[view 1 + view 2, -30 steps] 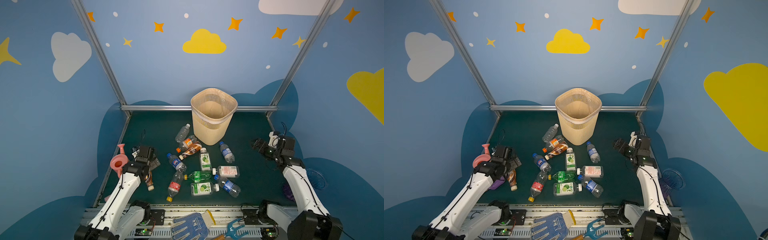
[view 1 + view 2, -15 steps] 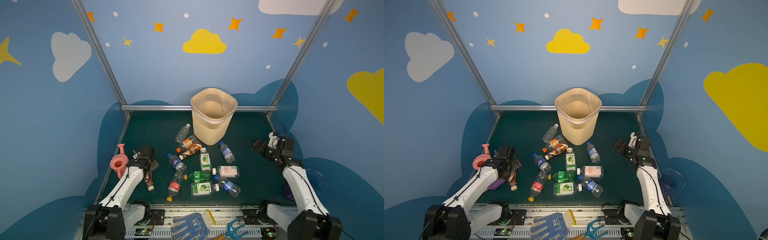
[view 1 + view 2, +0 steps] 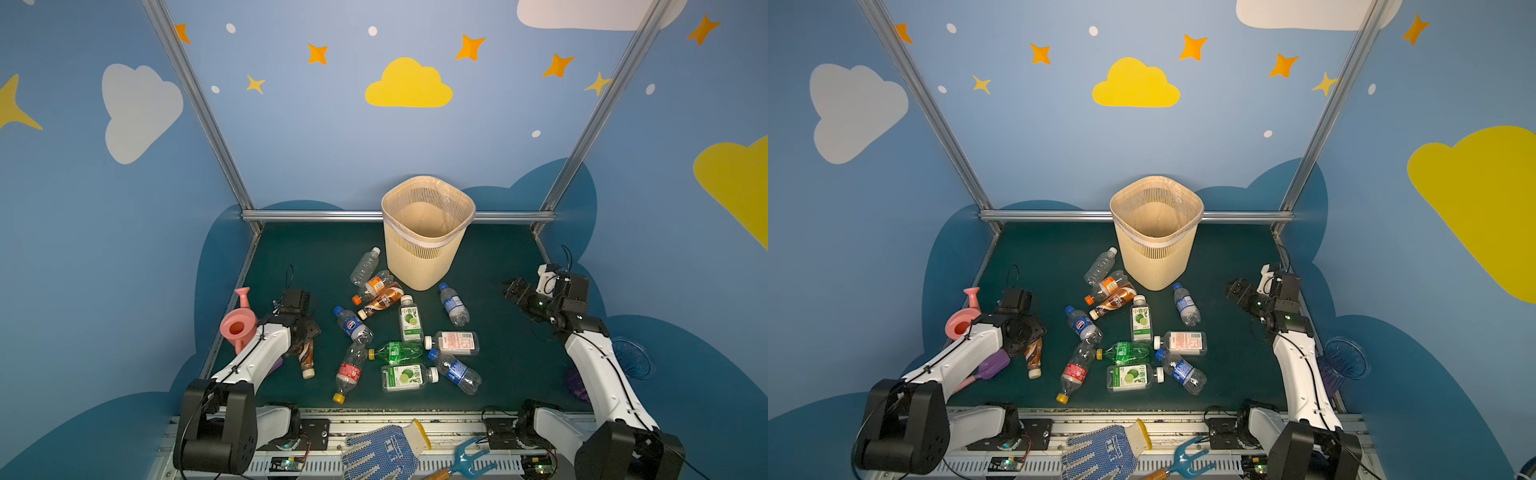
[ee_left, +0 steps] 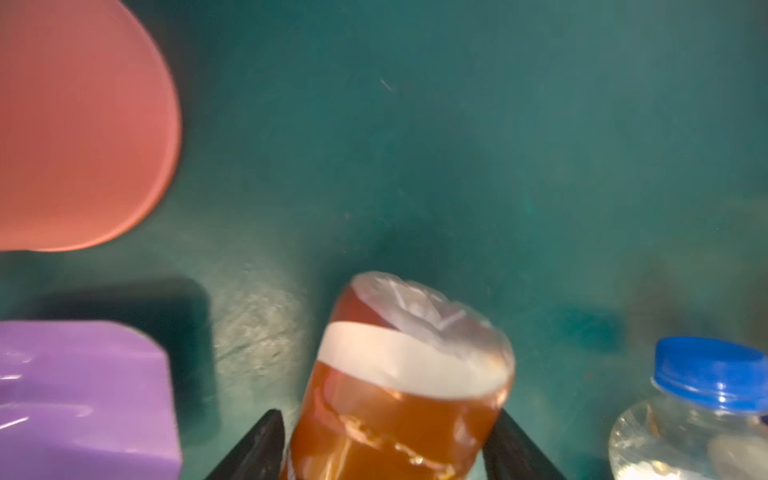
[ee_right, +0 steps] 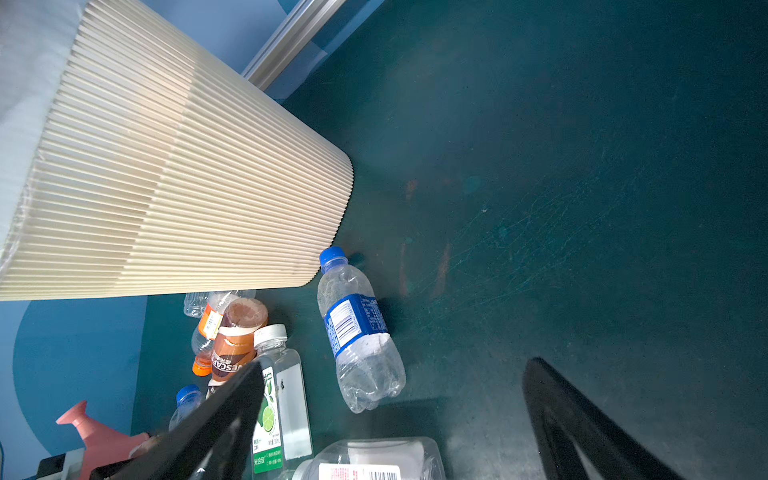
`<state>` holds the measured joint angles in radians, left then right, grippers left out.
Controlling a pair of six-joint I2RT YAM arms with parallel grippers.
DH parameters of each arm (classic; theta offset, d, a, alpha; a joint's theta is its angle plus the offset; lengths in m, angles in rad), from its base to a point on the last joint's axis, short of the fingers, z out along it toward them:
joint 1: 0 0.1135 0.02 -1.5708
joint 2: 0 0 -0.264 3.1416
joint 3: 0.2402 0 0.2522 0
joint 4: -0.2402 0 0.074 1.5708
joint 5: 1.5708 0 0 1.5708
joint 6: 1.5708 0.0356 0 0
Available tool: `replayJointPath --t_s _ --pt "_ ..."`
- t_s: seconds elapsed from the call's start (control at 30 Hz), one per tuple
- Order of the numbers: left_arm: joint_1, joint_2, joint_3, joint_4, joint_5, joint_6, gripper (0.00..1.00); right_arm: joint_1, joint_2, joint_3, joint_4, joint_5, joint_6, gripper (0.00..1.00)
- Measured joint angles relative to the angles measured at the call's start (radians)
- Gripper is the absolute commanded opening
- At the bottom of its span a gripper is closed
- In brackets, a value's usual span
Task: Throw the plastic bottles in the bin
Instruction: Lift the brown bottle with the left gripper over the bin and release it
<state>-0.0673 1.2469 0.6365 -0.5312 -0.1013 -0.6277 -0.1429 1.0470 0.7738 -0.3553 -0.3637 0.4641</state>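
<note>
Several plastic bottles (image 3: 409,322) lie scattered on the green mat in front of the beige slatted bin (image 3: 428,253), which stands upright at the back, seen in both top views (image 3: 1154,262). My left gripper (image 4: 388,415) is low at the left, its black fingers (image 4: 266,444) pressed on both sides of a brown-wrapped bottle (image 4: 399,399) that lies on the mat (image 3: 306,360). My right gripper (image 3: 513,289) hovers open above bare mat at the right, with nothing between its fingers (image 5: 552,399). A blue-capped bottle (image 5: 357,332) lies ahead of it beside the bin (image 5: 166,187).
A pink watering can (image 3: 239,328) and a purple scoop (image 3: 994,363) sit close beside the left gripper. A blue-capped bottle (image 4: 702,399) lies on its other side. A blue glove (image 3: 382,453) and a blue fork tool (image 3: 469,461) rest on the front rail.
My left arm has dropped down over the brown-wrapped bottle and its jaws have narrowed onto it. The right arm has stayed where it was.
</note>
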Motion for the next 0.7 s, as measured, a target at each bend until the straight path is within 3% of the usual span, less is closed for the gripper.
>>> replayJointPath --t_s 0.23,0.43,0.53,0.7 --pt "0.0 0.083 0.02 0.005 0.066 0.029 0.67 0.0 0.0 0.0 0.0 0.0 0.0 0.97" --pt "0.0 0.15 0.053 0.008 0.108 0.046 0.48 0.0 0.0 0.0 -0.003 0.004 -0.001 0.97" --pt "0.001 0.121 0.056 0.01 0.12 0.047 0.41 0.0 0.0 0.0 -0.006 0.006 -0.001 0.97" --pt "0.002 -0.023 0.154 -0.015 0.121 0.055 0.4 0.0 0.002 0.0 -0.006 0.008 -0.004 0.97"
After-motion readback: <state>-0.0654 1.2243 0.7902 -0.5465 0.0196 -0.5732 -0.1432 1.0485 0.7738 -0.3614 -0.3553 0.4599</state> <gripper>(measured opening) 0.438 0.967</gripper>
